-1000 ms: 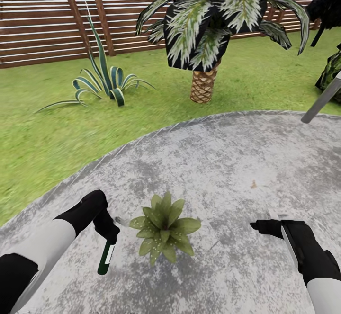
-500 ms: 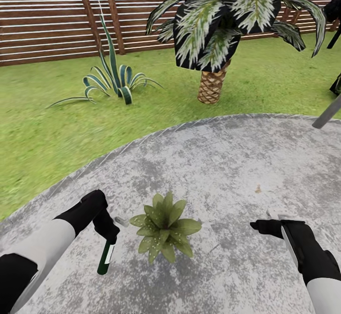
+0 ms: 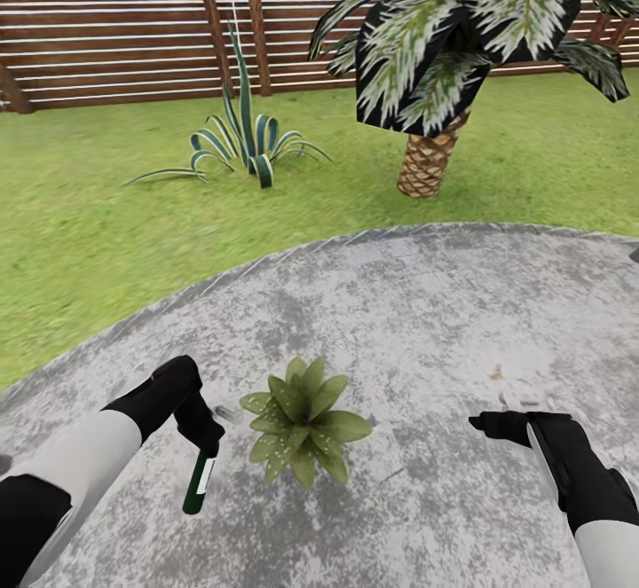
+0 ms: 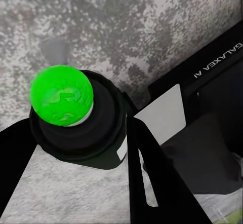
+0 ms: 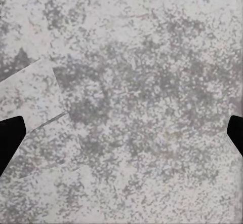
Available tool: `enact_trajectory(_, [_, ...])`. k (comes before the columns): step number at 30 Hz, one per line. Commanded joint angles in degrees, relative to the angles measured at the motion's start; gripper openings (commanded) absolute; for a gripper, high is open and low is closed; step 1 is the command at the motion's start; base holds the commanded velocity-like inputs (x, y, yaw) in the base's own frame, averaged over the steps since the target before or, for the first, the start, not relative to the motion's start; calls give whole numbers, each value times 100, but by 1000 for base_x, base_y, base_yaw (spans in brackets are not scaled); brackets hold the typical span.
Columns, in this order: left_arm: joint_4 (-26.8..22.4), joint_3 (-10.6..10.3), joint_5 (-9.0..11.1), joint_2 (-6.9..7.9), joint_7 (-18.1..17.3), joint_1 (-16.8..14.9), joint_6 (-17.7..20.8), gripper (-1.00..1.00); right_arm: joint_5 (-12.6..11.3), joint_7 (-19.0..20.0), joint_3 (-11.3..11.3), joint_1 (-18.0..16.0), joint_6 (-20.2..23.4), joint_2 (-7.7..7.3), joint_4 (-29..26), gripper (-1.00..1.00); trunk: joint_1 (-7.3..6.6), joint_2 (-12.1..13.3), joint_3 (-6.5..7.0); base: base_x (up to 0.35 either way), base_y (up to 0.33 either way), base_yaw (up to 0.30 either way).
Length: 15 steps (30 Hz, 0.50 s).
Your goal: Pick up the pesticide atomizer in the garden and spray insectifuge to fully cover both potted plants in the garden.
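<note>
A grey mottled paved patio (image 3: 426, 322) is seen curving across a green lawn (image 3: 98, 233), which is backed by a brown slatted wooden fence (image 3: 106, 29). On the grass, a striped long-leaved agave (image 3: 248, 140) is set near the fence, and a palm (image 3: 444, 47) with a scaly trunk stands to its right, close to the patio edge. One potted plant (image 3: 303, 419), a low rosette of broad pointed green leaves, is placed on the paving between the two arms. The left pincer (image 3: 202, 435) is clamped on the pesticide atomizer (image 3: 199, 480), a slim dark green bottle with a small white label, which is held hanging downward just beside the rosette without touching it. In the left wrist view the bottle's bright green end (image 4: 62, 95) is seen from along its length, with a black finger (image 4: 152, 178) pressed against its dark body and the patio beneath. The right pincer (image 3: 501, 424) is held over bare paving well to the right of the plant; in the right wrist view its dark fingertips (image 5: 10, 138) are seen at opposite edges, wide apart, with nothing between them.
</note>
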Motion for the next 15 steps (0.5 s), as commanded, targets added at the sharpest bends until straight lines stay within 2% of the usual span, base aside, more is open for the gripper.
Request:
enact_trajectory(1, [-10, -16, -51, -8, -59, -4, 39, -100, 61, 52, -10, -1, 17, 2, -6, 100, -1, -2, -8, 0, -266, 254])
enact_trajectory(9, [-10, -15, -51, -15, -59, -4, 45, -100, 62, 52, -10, -1, 17, 0, -6, 100, -1, -2, -37, -9, -273, 254])
enact_trajectory(15, [-10, -16, -51, -16, -59, -4, 40, -100, 69, 52, -10, -1, 17, 0, -6, 100, -1, -2, -59, -112, -269, 254])
